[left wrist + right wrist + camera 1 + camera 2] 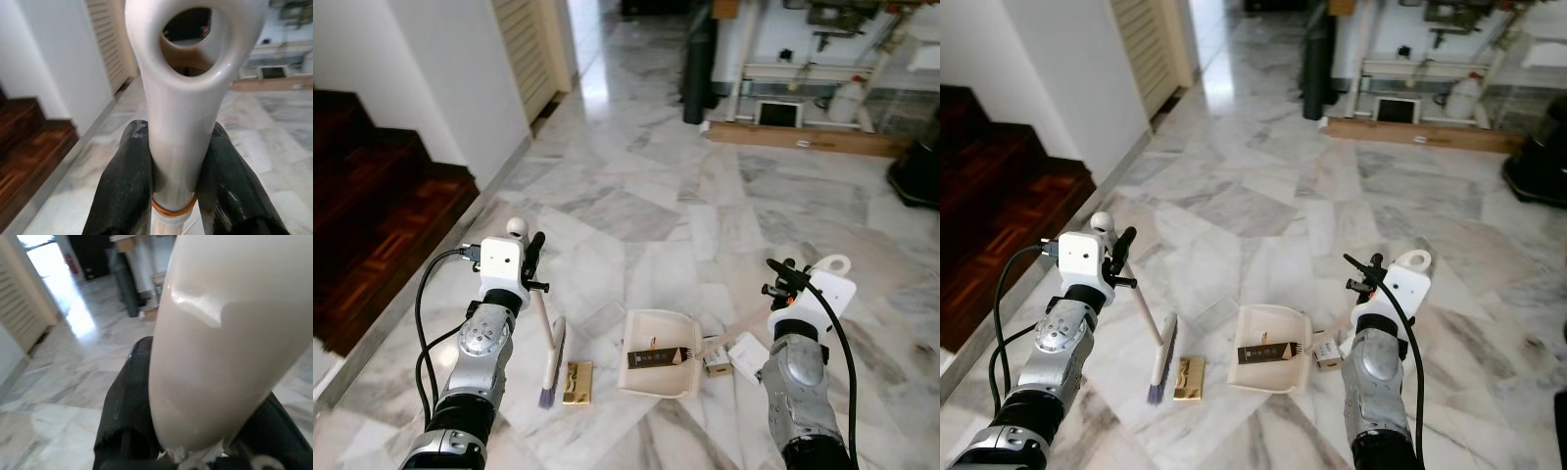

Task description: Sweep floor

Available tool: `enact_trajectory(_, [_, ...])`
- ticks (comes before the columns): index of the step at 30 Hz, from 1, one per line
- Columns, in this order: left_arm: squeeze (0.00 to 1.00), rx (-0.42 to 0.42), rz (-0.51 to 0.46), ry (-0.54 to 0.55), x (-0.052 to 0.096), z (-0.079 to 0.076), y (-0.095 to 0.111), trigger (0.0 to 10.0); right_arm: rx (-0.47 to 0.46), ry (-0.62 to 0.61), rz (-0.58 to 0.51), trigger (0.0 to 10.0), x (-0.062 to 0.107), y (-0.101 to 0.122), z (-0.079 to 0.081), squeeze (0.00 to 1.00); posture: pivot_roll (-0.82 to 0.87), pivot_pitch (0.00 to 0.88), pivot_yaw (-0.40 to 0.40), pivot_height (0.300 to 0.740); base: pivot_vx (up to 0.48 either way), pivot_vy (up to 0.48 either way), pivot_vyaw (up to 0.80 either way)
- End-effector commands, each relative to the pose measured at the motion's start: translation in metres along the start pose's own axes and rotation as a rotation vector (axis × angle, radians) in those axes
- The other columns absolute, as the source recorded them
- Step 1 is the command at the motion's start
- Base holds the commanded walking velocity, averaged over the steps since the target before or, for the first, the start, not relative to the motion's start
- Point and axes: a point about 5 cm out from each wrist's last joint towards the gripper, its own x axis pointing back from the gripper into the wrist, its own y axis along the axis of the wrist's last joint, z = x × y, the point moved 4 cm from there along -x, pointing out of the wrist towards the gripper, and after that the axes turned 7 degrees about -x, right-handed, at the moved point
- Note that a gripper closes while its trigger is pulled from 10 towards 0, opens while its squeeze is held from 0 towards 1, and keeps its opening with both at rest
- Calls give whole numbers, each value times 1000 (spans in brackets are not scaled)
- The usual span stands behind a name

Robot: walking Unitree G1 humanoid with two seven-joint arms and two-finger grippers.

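My left gripper (pixel 533 259) is shut on the pale handle of a hand brush (pixel 551 362), whose bristles rest on the marble floor. In the left wrist view both black fingers (pixel 122 186) clamp the handle just below its hanging loop. My right gripper (pixel 783 279) is shut on the long cream handle of a dustpan (pixel 646 384) that lies flat on the floor between the arms. A dark wrapper (pixel 658 356) lies inside the pan. A gold wrapper (pixel 578 382) lies on the floor between brush and pan. A small box (pixel 717 358) and white paper (pixel 747 351) lie right of the pan.
Dark wooden stairs (pixel 372 215) rise on the left beside a white wall. Far ahead stand a black upright object (pixel 698 69), a wooden plank (pixel 803 137) and shelving. A black object (pixel 915 171) sits at the right edge. Open marble floor stretches ahead.
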Motion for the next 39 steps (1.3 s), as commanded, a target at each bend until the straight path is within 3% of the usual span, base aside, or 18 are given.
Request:
enact_trajectory(1, [0,-29,-57,44,-2,14,11,10000,-22,27,-27,10000,-4,8,9,0,-82,0,47,740,0,0,800])
enact_trajectory(14, [0,-29,-66,86,-1,17,12,10000,-10,62,-12,10000,-9,7,14,0,-64,0,9,740,0,0,800])
enact_trajectory(28, [0,-20,-71,83,-3,5,11,10000,7,84,6,10000,-11,4,14,0,-60,0,-17,740,0,0,800])
enact_trajectory(39, [0,-25,-73,84,-4,5,12,10000,2,91,16,10000,-11,1,17,0,-50,0,-15,740,0,0,800])
